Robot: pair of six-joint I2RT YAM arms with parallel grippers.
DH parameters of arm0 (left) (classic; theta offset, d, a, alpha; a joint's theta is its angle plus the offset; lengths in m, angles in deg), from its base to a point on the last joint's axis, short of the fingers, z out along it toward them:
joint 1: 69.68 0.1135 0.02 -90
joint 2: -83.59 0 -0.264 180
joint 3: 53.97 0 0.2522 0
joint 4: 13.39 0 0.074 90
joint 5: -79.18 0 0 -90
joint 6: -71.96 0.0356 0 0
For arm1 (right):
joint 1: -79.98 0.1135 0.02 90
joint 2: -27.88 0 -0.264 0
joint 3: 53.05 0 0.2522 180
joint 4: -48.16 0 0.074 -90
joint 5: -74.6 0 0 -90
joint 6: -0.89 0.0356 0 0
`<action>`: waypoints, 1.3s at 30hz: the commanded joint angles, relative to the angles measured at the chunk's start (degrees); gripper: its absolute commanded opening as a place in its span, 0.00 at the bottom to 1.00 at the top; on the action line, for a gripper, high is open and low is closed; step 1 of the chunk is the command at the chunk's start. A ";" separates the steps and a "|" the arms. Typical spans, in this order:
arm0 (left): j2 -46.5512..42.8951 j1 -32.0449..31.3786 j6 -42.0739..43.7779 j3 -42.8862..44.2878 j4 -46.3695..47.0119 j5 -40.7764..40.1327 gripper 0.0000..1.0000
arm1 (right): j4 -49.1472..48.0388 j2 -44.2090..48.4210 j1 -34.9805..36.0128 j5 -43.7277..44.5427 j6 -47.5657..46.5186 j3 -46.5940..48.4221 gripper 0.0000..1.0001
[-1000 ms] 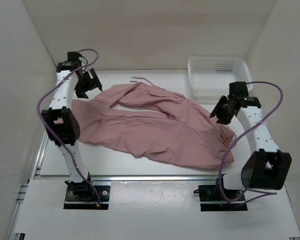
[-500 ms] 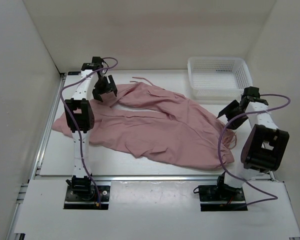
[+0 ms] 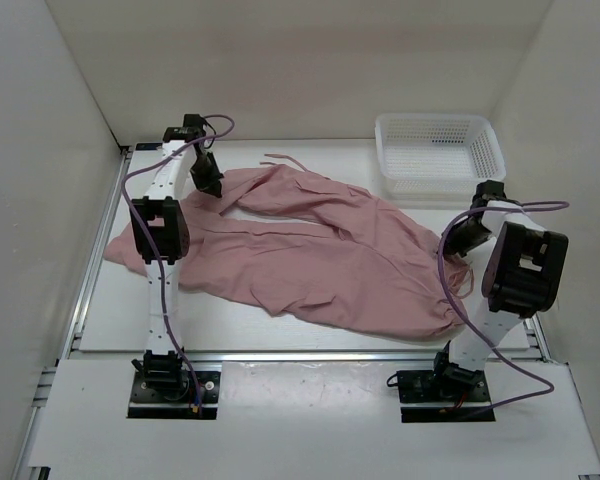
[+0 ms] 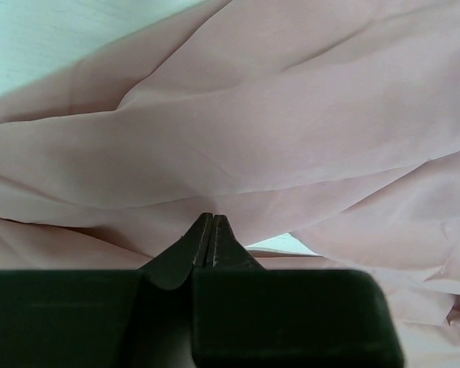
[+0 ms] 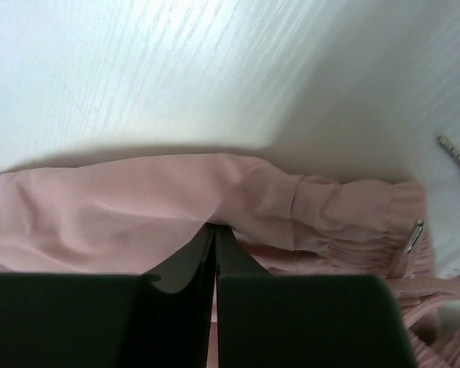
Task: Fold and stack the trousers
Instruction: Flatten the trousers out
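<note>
Plainly, the left claw point(image 4: 212, 221) is closed, its two dark tips pressed flat together with what looks like a fold of the trousers point(image 3: 320, 255) caught at their point. Seen from above, it sits at the far-left end of the cloth, by the end of the upper leg. The right claw point(image 5: 215, 230) is closed too, biting the pink edge just beside the gathered elastic band point(image 5: 368, 205), where a metal-tipped cord point(image 5: 415, 234) trails onto the table point(image 3: 240, 330). The trousers lie crumpled and slantwise across the middle of the table, from far left to near right, with one part spilling out past the left arm toward the left edge. The step in hand appears to be taking hold of the two ends for a first fold. To do it well, each pinch should catch every layer and not only the top skin. Both arms should then rise together and keep the cloth lightly taut between them, so the legs come up flat instead of dragging wrinkles along. The white basket point(image 3: 435, 150) stands in the far-right corner, apart from the cloth. Nearer trouble is the robot itself: the right arm's dark elbow housing point(image 3: 525, 270) hangs by the right end of the cloth, its purple cable point(image 3: 445, 270) loops over the fabric there, and the left arm's link stands over the left part.
</note>
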 commanded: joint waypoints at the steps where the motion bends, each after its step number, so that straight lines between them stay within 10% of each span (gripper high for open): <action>1: -4.10 0.06 0.02 2.06 0.99 0.87 0.10 | -1.21 0.75 0.00 3.53 0.78 1.69 0.00; 5: -9.45 -1.34 3.43 -1.27 2.30 -1.05 0.18 | -0.60 4.97 0.00 6.16 -0.72 1.69 0.00; 6: -9.47 -2.39 5.19 -1.89 2.30 -3.06 0.51 | -0.59 5.85 0.00 6.17 -1.59 1.69 0.00; 8: -9.47 -7.04 9.06 -2.42 1.35 -14.99 0.79 | -0.59 6.55 0.00 6.17 -2.21 1.69 0.00; 11: -6.84 -10.14 9.69 -1.90 -0.59 -25.39 0.91 | -0.07 7.61 0.00 5.64 -2.83 1.16 0.00; 23: 0.81 -10.66 7.31 -1.37 -1.74 -36.47 0.82 | 0.46 10.25 0.00 4.59 -3.88 -1.57 0.00; 28: 1.95 -10.66 6.79 -0.84 -1.74 -36.48 0.49 | 0.46 10.25 0.00 4.59 -3.88 -1.57 0.00; 31: 1.96 -9.53 6.00 1.44 -2.96 -36.48 0.10 | 0.99 10.78 0.00 4.59 -3.88 -1.04 0.00; 39: -12.88 -3.11 3.27 4.25 -2.98 -30.59 0.10 | 3.27 14.63 0.00 6.34 -5.03 4.67 0.00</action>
